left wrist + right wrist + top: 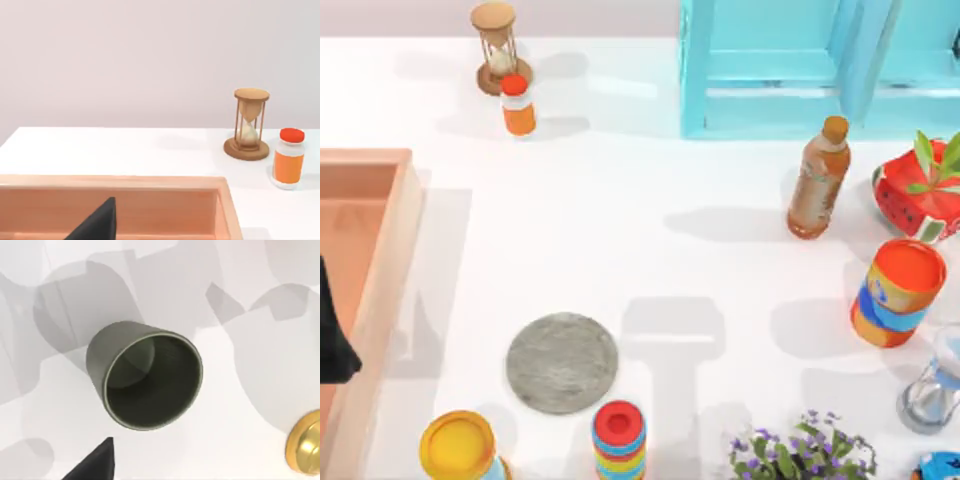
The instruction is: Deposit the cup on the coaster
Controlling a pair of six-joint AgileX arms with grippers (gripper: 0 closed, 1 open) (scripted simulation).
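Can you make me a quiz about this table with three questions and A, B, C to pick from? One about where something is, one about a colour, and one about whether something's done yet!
1. Where is the hourglass?
A) beside the orange bottle
B) on the blue cabinet
C) among the purple flowers

2. What colour is the coaster?
A) blue
B) grey
C) red

3. Is the cup on the coaster?
A) yes, upright
B) yes, tipped over
C) no, not yet

Answers:
1 A: the hourglass stands next to the orange bottle at the table's far left.
2 B: the coaster is mottled grey.
3 C: the cup stands near the table's right edge and nothing sits on the coaster. The left gripper hangs over the wooden tray, and the right gripper hovers over a dark cup.
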